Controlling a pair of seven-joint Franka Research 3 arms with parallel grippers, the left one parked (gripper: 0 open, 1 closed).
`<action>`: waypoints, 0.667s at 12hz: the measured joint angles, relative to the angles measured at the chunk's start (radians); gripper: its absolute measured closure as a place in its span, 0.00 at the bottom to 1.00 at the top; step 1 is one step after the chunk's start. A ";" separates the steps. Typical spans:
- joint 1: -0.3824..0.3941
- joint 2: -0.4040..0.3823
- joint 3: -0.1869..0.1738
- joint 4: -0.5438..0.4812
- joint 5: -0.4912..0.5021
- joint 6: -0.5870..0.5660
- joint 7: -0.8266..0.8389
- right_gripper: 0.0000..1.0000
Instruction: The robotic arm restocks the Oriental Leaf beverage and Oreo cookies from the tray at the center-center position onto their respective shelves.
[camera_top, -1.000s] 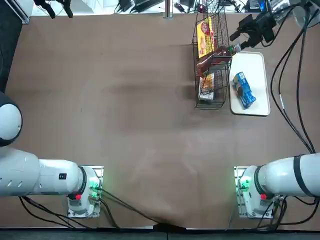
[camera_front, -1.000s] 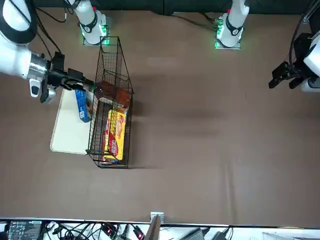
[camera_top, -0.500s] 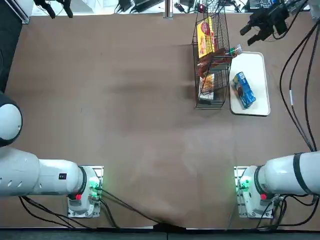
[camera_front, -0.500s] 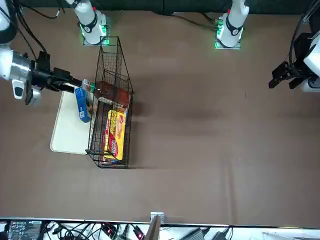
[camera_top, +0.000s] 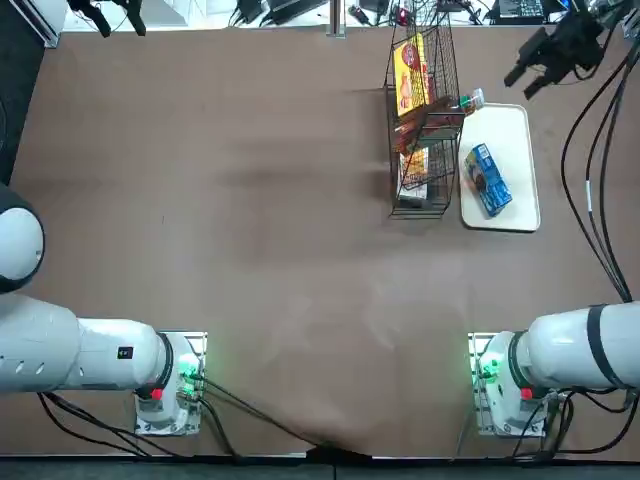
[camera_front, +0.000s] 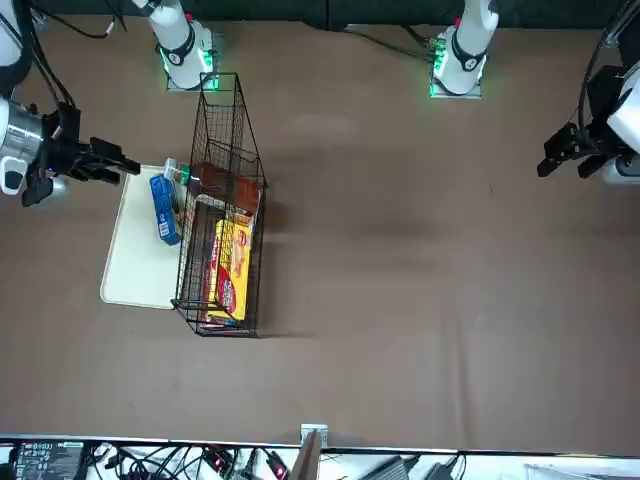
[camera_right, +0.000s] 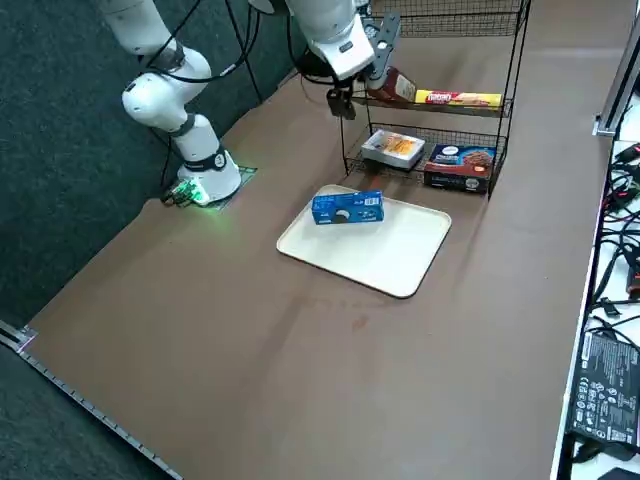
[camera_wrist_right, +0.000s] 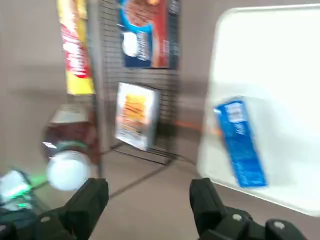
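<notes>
Right gripper (camera_top: 522, 86) is held wide, with nothing between its fingers (camera_wrist_right: 90, 200), over the far right of the table in the top view. From left to right there, the rack (camera_top: 448, 190) is seen first, with the bottle (camera_top: 430, 120) laid across it, cap towards the right. Next, on the tray (camera_top: 520, 210), the Oreos (camera_top: 489, 181) are found, nearer the bases than the gripper and off to its left; a reach back and leftward is judged to be called for. Their long axis is set mostly near-to-far, slightly askew to the tray, so a grasp across the narrow width seems best. By the right side view the tiers are told apart: bottle above, boxes (camera_right: 460, 168) below, which are overlapped from overhead.
</notes>
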 joint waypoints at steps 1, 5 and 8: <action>-0.009 0.007 0.000 0.000 -0.099 0.000 0.000 0.00; -0.008 0.056 0.002 -0.002 -0.277 0.001 0.000 0.00; -0.007 0.123 0.004 -0.003 -0.349 0.032 0.000 0.00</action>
